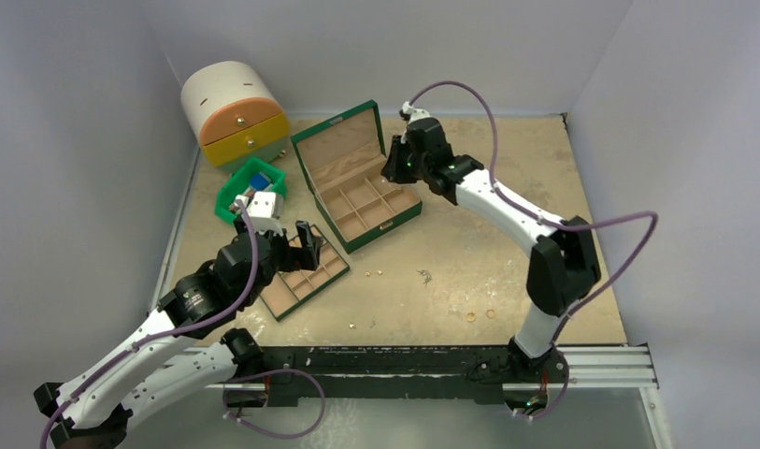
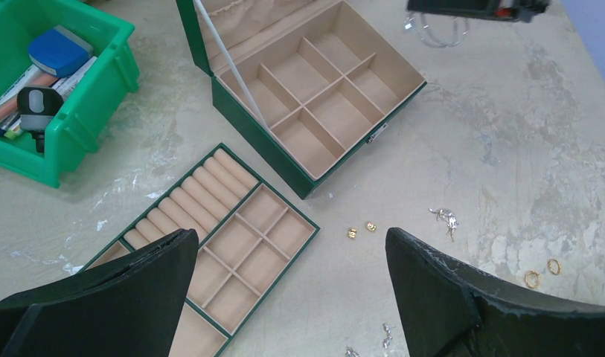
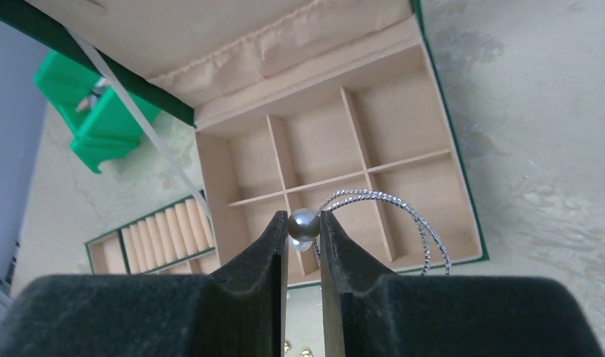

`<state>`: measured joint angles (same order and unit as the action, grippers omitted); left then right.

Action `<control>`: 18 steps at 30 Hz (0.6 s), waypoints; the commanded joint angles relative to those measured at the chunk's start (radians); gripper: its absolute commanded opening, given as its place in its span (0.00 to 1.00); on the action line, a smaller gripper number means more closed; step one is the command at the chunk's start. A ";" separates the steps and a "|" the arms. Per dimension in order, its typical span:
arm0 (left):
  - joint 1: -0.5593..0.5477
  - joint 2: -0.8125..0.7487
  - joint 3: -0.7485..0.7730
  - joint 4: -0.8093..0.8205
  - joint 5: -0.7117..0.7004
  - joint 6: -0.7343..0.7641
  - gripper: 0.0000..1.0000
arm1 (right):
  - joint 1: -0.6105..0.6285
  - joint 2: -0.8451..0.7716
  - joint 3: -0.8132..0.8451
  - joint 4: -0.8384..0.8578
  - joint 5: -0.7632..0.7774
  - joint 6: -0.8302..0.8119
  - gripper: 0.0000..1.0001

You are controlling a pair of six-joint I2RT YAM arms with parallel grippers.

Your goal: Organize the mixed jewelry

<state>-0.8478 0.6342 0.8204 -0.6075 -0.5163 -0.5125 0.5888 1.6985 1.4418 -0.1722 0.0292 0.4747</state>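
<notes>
Pinching the pearl bead [image 3: 303,222] of a silver hoop [image 3: 403,212], the right claw [image 3: 304,238] hangs over the green jewelry box [image 3: 325,141], while the left claw [image 2: 290,236] gapes above the tray [image 2: 232,245].

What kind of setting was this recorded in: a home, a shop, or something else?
Most likely a robot test cell, not a home. Plain white walls box in a worn tabletop, the left arm and right arm are bolted to a metal rail, and the jewelry box looks like a staged prop.
</notes>
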 commanded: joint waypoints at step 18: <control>-0.005 -0.010 0.003 0.038 -0.013 0.003 0.97 | -0.032 0.278 0.138 -0.009 -0.135 -0.068 0.00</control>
<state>-0.8478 0.6289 0.8204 -0.6075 -0.5171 -0.5125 0.5762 1.9816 1.5265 -0.2089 -0.0765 0.4301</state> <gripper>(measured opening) 0.974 0.197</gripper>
